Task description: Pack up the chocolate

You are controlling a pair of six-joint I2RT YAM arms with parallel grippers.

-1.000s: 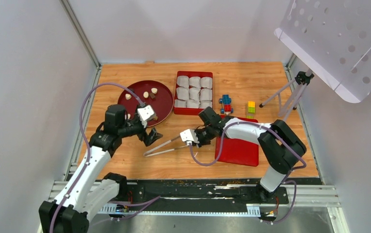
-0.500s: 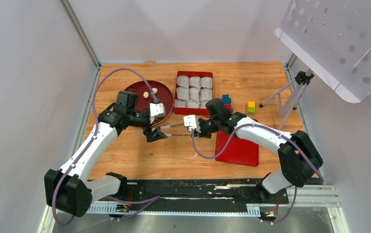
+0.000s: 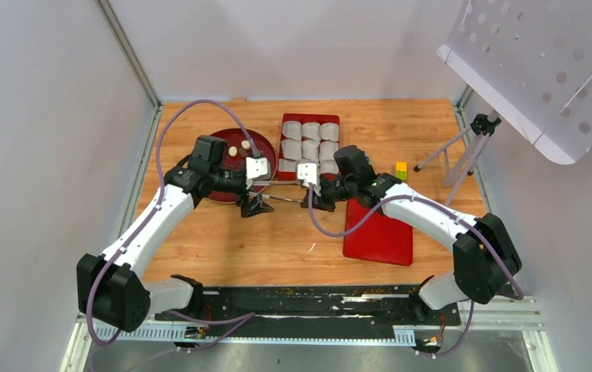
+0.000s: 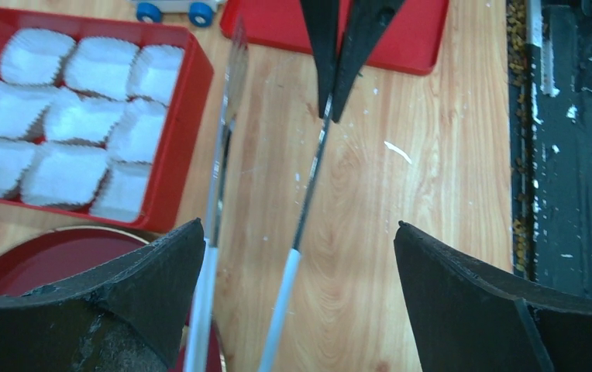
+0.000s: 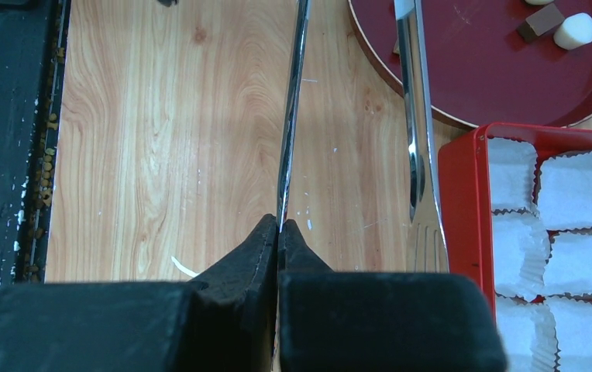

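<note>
Both grippers have moved up the counter [image 5: 153,139] since a second ago and now face each other. Right gripper [image 5: 279,225]: clenched on one arm of the metal tongs [image 5: 290,116]. Left gripper [image 4: 299,229]: released, jaws wide, both tong arms between its fingers.

Chocolate [image 5: 574,31]: three lumps visible, two pale and one dark, on the round plate [image 5: 463,62].

One red tray [image 5: 459,201] holds nine paper cups [image 5: 579,186]; its wall sits just beside the plate rim.

One red lid [image 3: 378,236] lies nearer, to the right.

Bare wood runs from the tongs to the black front rail [image 5: 6,155].
</note>
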